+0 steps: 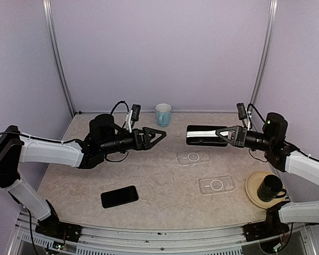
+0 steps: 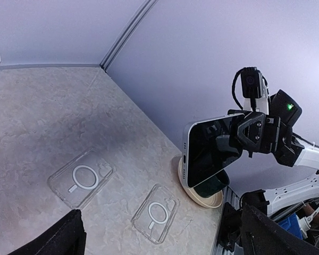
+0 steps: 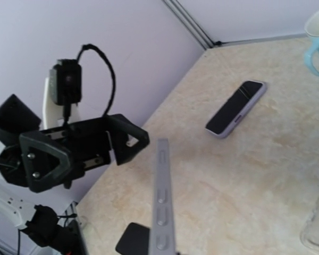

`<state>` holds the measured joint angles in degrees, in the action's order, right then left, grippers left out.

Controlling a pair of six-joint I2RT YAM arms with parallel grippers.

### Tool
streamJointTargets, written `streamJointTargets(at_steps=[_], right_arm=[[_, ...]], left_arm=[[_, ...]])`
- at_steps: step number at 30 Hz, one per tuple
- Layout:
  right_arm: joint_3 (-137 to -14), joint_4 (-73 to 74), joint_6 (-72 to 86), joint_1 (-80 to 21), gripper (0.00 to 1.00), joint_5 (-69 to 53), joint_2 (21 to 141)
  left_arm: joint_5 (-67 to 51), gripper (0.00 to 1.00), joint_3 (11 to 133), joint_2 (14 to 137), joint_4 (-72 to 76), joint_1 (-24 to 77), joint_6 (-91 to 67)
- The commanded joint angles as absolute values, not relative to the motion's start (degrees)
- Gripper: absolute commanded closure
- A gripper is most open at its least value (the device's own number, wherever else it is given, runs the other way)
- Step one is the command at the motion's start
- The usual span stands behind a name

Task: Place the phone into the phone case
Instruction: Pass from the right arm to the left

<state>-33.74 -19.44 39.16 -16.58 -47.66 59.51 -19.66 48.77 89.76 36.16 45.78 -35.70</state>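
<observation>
My right gripper [image 1: 227, 135] is shut on a white-edged phone [image 1: 204, 135] and holds it in the air, edge-on in the right wrist view [image 3: 162, 202]. In the left wrist view the phone [image 2: 207, 151] shows its dark screen. Two clear phone cases lie on the table, one in the middle [image 1: 193, 157] and one nearer the front [image 1: 216, 184]; both show in the left wrist view [image 2: 81, 178] [image 2: 157, 212]. My left gripper [image 1: 155, 135] is open and empty, in the air facing the phone's free end, a short gap away.
A second phone [image 1: 119, 196] lies screen up at the front left, also in the right wrist view [image 3: 236, 108]. A light blue mug [image 1: 163, 114] stands at the back. A dark mug [image 1: 269, 187] sits on a tan plate [image 1: 253, 194] at the front right.
</observation>
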Motion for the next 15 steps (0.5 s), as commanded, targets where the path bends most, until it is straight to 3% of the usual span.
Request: streamJointTargets(at_steps=[1, 15], right_arm=[[-33.25, -26.29, 41.33, -15.71, 1.00, -50.52, 59.08], [-31.40, -34.50, 44.87, -15.73, 1.00, -55.13, 60.56]], left_arm=[[-21.80, 0.01, 48.91, 90.55, 39.31, 45.62, -36.23], [-26.82, 0.01, 51.53, 92.77, 40.92, 47.01, -38.17]])
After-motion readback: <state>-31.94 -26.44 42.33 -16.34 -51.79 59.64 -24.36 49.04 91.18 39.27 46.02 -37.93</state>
